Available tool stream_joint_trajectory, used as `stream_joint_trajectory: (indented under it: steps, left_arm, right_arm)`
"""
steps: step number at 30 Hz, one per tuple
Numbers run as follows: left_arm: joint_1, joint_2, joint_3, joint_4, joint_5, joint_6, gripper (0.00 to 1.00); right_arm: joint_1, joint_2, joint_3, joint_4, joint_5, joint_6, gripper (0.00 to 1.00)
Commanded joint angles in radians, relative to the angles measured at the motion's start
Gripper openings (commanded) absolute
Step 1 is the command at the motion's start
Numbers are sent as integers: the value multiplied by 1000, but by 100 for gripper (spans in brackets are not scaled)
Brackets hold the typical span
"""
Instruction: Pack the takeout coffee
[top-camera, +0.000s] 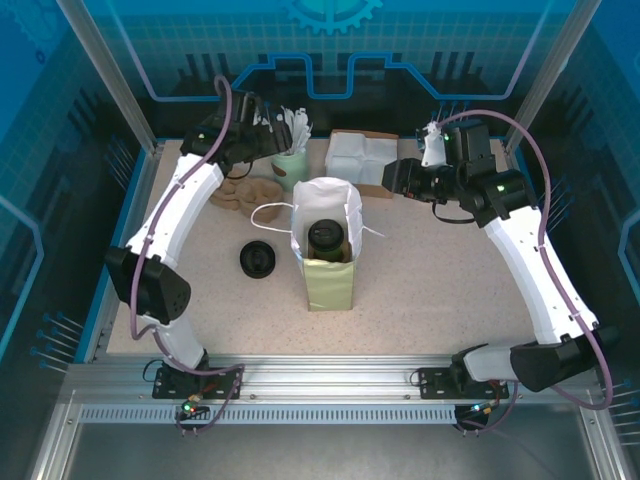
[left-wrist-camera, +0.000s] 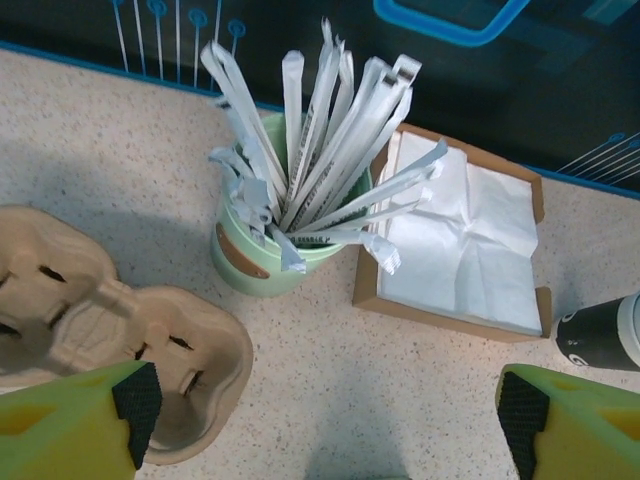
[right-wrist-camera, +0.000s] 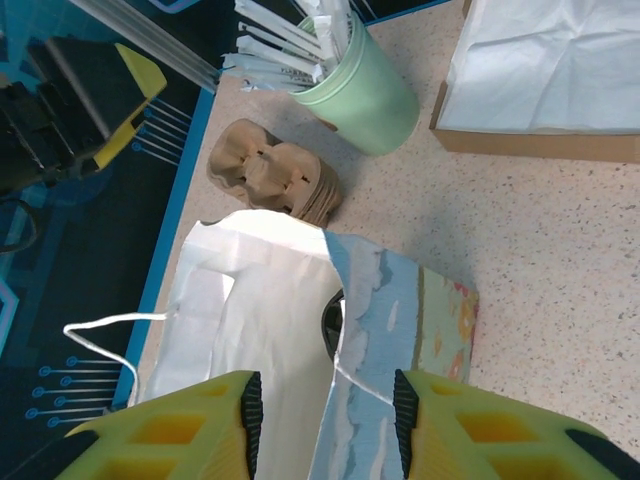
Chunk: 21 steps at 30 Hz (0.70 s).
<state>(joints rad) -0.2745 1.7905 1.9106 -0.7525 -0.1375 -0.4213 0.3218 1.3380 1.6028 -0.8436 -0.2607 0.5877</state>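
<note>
If bumped at the rim, paper bag (top-camera: 330, 275): likely to lean or topple, taking the takeout coffee (top-camera: 326, 238) over with it; tall, narrow, unsupported on the table (top-camera: 430, 290).
Likely cause, right gripper (right-wrist-camera: 325, 420): pointed toward the bag's open mouth, rim edge framed between the pads in the wrist view; risk of snagging a handle loop (top-camera: 268, 210) or dragging the bag on a careless close or sideways sweep.
Likely cause, left gripper (left-wrist-camera: 328, 440): poised above the green cup of wrapped straws (left-wrist-camera: 285, 240) and the pulp cup carriers (left-wrist-camera: 150, 340); risk of scattering them on a low pass.
Loose black lid (top-camera: 258, 260): flat on the table left of the bag, apart from it; small chance of confusion with the coffee's own lid.
Coffee, place: upright inside the bag, black lid up, seen through the open mouth from above.
Coffee against right jaws: below and ahead, down in the bag, not between the pads; from above, gripper near the napkin box (top-camera: 365, 160), apart from the bag.
Coffee against left jaws: well apart, beyond the straws.
Right jaws: partly apart, nothing visibly clamped.
Left jaws: spread wide, empty.
Progress, judged: cup bagged; main danger now an upset bag.
</note>
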Motion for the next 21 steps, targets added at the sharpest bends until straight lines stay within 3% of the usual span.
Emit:
stream_joint_trajectory:
  steps: [1, 11, 21]
  left_arm:
    - [12, 59, -8, 35, 53, -47, 80]
    - [12, 129, -33, 106, 93, -117, 66]
    - [12, 181, 6, 113, 58, -131, 57]
  right_arm:
    - [8, -19, -3, 25, 37, -5, 40]
    - [-1, -29, -65, 48, 50, -17, 42]
    - [-27, -27, -104, 78, 13, -29, 43]
